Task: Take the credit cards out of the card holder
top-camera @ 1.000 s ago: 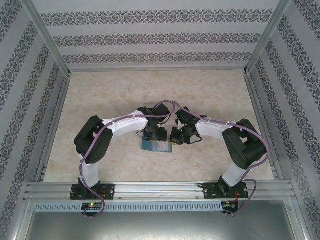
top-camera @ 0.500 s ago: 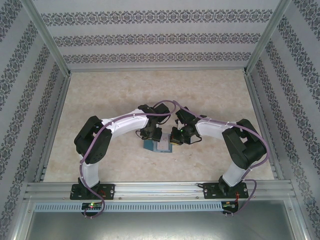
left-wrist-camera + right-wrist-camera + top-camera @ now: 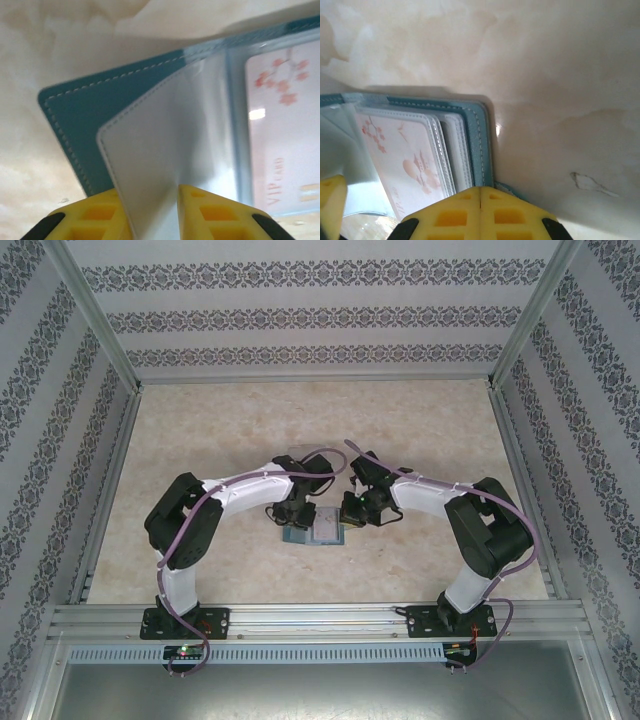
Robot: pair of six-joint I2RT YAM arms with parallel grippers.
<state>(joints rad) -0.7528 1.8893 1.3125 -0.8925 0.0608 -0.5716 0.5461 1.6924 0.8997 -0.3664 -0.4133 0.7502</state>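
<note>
My left end effector (image 3: 150,191) has just narrowed from a wider gape. A clear plastic sleeve leaf (image 3: 165,135) of the small teal-blue stitched bifold card holder (image 3: 90,115) now stands between its yellow fingers, though I cannot tell if the leaf is pinched yet. My right end effector (image 3: 480,191) is fully closed, its tips against the holder's right edge. The holder lies open on the pale marbled surface (image 3: 30,60). A pink-and-white blossom-printed VIP card (image 3: 285,140) sits in a sleeve on the holder's right half. As I read it, lifting this leaf exposes the pocket, and one card is already out.
</note>
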